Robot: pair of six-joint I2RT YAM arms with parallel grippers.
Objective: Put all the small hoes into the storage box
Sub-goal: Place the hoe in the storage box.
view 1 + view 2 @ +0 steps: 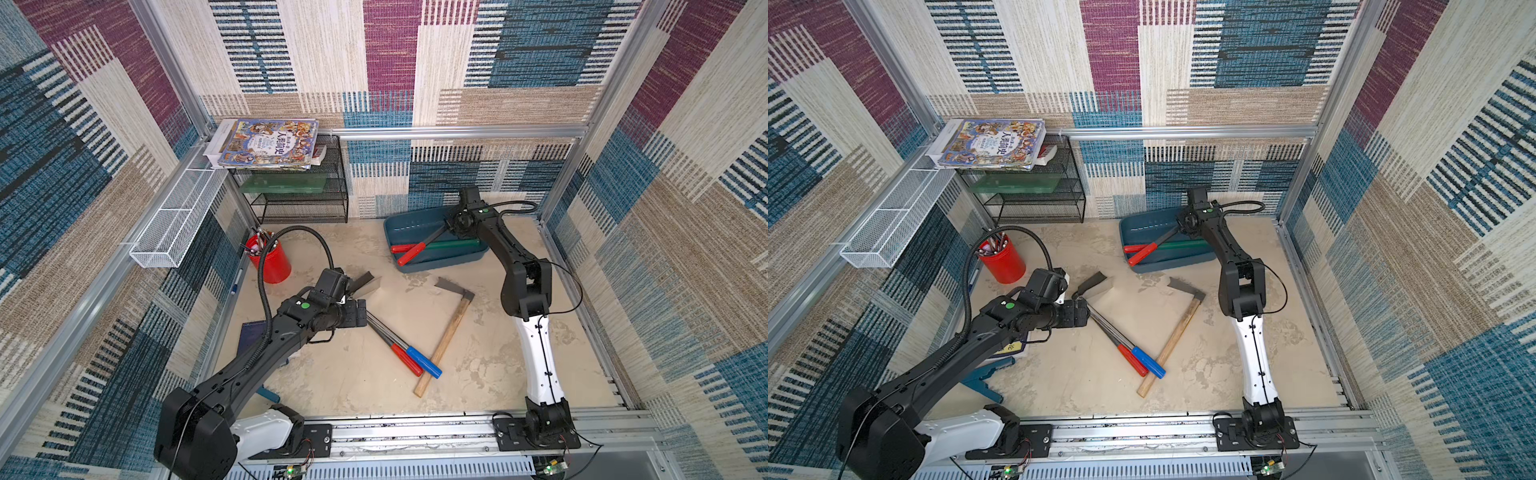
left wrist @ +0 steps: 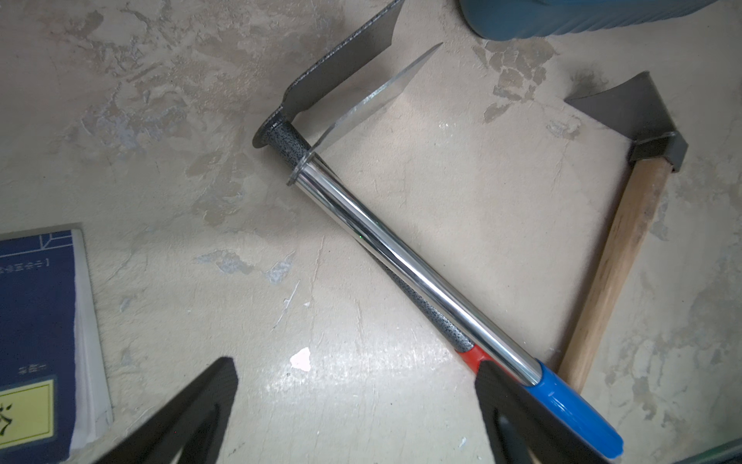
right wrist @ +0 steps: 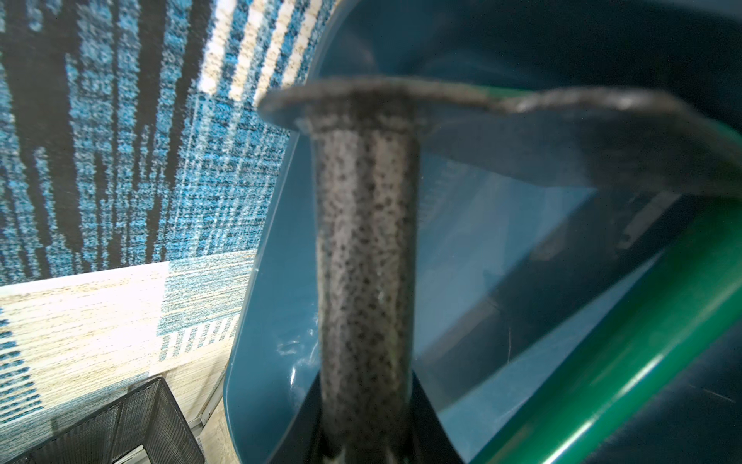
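Overhead and wrist views of two robot arms working on a mottled beige bench [image 2: 160,281]. The right tool [image 1: 449,225] is clamped shut around the dark, speckled metal shaft of the small hoe [image 3: 363,261] and holds it slanted over the storage box [image 1: 411,224], a shallow dark-teal plastic tub with rounded corners and a glossy inside. The blade end of the hoe is inside the tub, and its smooth red grip [image 1: 411,254] sticks out over the front rim. Whether the blade touches the tub floor cannot be told. A glossy green handle [image 3: 602,361] lies in the tub beside the hoe. The left tool [image 2: 357,363] has its black fingers [image 2: 208,397] spread wide and holds nothing. It hangs above two hoes lying side by side on the bench. One is a chrome-shafted hoe [image 2: 401,257] with a mirror-bright tube, a thin shiny blade and a blue plastic grip [image 2: 574,405]. The other is a grey speckled hoe [image 2: 345,68] with a matte flat blade and a red end. One finger overlaps their grips in the wrist view, but does not touch them. A wooden-handled hoe [image 2: 614,273] with a dull grey wedge-shaped head lies near them, its handle end meeting the blue grip. A blue book [image 2: 36,321] lies flat at the bench's edge.
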